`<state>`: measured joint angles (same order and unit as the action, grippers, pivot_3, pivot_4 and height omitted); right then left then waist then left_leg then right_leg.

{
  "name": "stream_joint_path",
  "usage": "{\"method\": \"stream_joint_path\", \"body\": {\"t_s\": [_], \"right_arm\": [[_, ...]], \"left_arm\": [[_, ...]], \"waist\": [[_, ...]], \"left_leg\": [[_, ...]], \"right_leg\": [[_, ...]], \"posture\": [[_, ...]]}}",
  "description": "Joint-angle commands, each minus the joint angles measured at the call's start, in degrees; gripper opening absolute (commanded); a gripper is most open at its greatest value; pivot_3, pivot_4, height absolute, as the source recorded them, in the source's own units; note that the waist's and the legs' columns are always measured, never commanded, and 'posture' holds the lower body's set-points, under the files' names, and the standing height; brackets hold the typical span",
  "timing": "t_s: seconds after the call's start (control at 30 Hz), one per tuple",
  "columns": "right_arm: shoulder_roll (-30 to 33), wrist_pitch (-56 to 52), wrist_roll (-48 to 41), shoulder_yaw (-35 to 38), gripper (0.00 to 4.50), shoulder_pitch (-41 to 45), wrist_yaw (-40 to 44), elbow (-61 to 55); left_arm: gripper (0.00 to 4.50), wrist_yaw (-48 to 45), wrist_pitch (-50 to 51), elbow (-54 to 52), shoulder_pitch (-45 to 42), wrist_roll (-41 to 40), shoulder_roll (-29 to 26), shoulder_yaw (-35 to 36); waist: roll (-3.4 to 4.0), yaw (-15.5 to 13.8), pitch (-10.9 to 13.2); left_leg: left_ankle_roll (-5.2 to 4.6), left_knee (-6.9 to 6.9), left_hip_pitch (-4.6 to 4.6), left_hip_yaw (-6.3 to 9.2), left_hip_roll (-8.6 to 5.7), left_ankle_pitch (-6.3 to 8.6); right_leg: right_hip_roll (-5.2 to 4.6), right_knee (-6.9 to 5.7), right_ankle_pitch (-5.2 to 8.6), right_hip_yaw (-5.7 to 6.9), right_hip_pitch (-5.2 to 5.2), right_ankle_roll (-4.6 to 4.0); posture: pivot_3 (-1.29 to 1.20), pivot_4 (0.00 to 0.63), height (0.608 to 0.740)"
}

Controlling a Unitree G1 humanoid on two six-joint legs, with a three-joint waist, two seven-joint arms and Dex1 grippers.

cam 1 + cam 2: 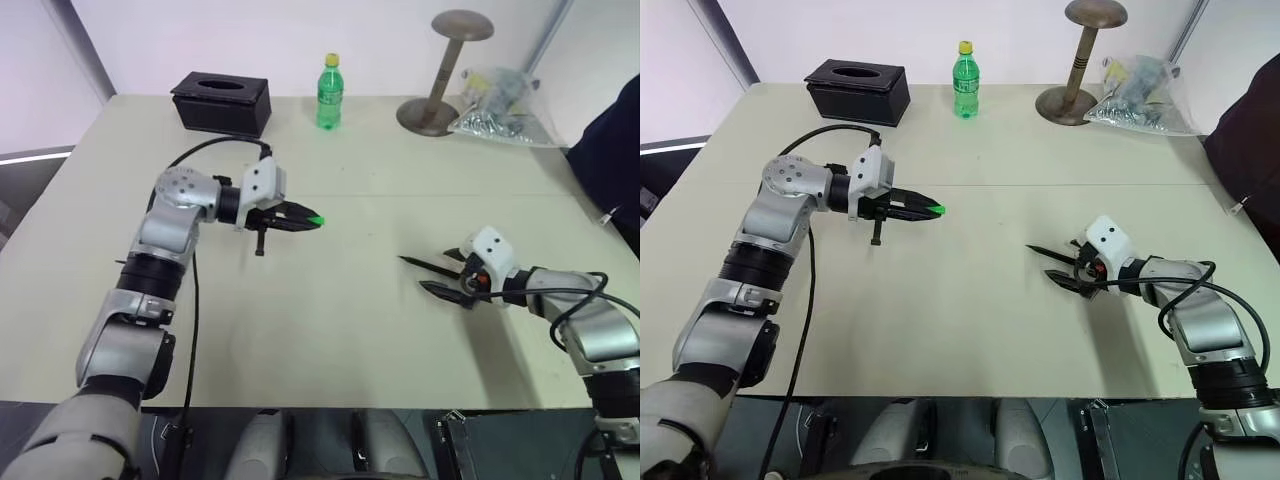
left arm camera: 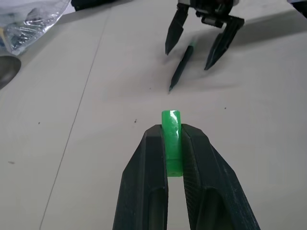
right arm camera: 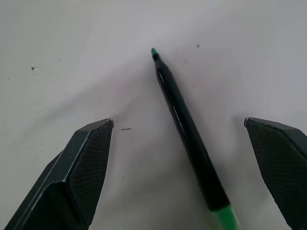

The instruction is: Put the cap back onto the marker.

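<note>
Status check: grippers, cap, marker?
Left gripper shut on cap, held above the table. Right gripper open, fingers straddling marker lying on table. Nothing between them.

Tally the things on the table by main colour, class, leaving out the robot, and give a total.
Green: 2, cap, bottle
Black: 2, marker, tissue box
Brown: 1, stand
Clear: 1, plastic bag
Total: 6

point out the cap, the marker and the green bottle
cap [image 2: 171, 139], left wrist view, middle of its body
marker [image 3: 184, 129], right wrist view, mid black barrel
green bottle [image 1: 330, 98], left eye view, its label
</note>
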<state>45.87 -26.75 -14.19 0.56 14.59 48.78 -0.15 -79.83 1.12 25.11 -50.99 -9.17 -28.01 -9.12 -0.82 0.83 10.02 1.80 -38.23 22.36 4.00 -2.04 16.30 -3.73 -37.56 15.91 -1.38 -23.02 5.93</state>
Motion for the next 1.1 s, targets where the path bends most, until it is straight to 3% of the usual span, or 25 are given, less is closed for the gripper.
{"method": "stream_joint_path", "body": {"t_s": [0.03,0.4,0.5,0.73,1.1], "right_arm": [[-0.2,2.8,1.1,0.2,4.5,1.1,0.9,3.2],[-0.3,6.1,2.1,0.1,4.5,0.8,2.4,9.1],[-0.5,6.0,2.0,-0.1,3.6,0.2,2.6,9.0],[-0.3,5.7,2.1,0.0,0.17,-0.9,2.6,8.3],[1.7,4.7,3.2,1.2,0.07,-2.3,1.2,3.6]], "left_arm": [[0.05,0.7,0.9,-3.7,0.0,-1.5,-1.2,1.5],[0.05,2.2,2.9,-7.8,1.6,-2.6,-2.0,1.0],[0.0,2.4,2.7,-7.6,1.5,-2.5,-1.8,0.9],[0.0,2.6,2.3,-7.2,1.3,-2.5,-1.5,0.6],[0.0,2.5,-1.5,-4.4,0.9,-1.2,-0.2,-0.4]], "waist": [[0.0,-0.1,0.0],[0.0,-0.1,0.0],[0.0,-0.1,0.0],[0.0,-0.2,0.0],[0.0,-0.3,0.0]], "left_leg": [[0.0,0.0,0.0,0.0,0.0,0.0],[0.01,-0.02,0.0,-0.01,0.0,0.0],[0.0,-0.02,0.0,-0.01,-0.01,0.0],[0.01,-0.03,-0.02,0.0,-0.01,0.0],[0.0,-0.03,-0.03,0.01,-0.02,0.0]], "right_leg": [[0.0,0.0,0.0,0.0,0.0,0.0],[-0.02,0.0,0.0,0.0,0.03,0.0],[-0.02,0.0,0.0,0.0,0.03,0.0],[-0.03,0.0,0.0,0.01,0.07,0.0],[-0.04,0.01,0.0,0.02,0.09,0.0]], "posture": [[0.0,0.15,0.74],[0.0,0.15,0.74],[0.0,0.15,0.74],[0.0,0.15,0.74],[0.0,0.15,0.74]]}}
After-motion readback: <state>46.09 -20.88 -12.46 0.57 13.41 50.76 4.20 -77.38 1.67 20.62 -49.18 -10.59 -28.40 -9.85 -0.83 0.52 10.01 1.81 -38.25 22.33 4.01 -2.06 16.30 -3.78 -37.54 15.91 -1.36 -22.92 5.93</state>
